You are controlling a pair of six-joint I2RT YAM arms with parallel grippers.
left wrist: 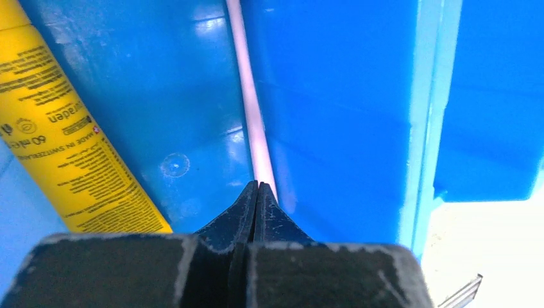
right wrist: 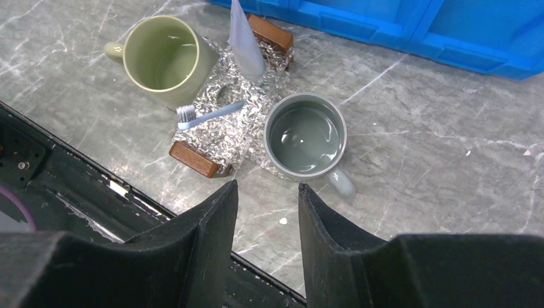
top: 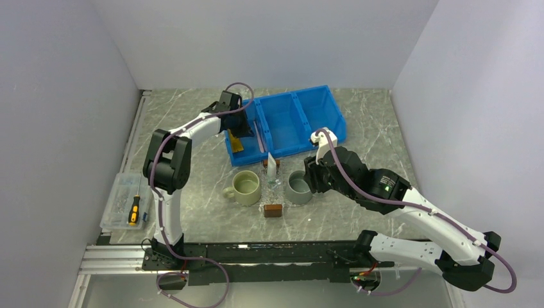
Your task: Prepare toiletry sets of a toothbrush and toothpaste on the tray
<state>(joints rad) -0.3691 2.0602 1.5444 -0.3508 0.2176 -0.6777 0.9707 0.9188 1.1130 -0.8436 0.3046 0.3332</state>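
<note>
Top camera sits high behind the arm bases, tilted down and forward, with the whole table [top: 359, 128] in frame from far off. The left wrist camera is close above the blue bin [top: 289, 119], looking down into it, peering along the left pincer [left wrist: 256, 192], and the yellow toothpaste [left wrist: 64, 128] crowds its left edge. The right wrist camera hangs higher and looks down past the right pincer [right wrist: 266, 186] at the tray [right wrist: 212, 138], green mug [right wrist: 163, 54] and grey mug [right wrist: 306, 135], the bin's front wall along the top. The overhead view shares tray and mugs with the right wrist, and the bin's left compartment with the left wrist.
</note>
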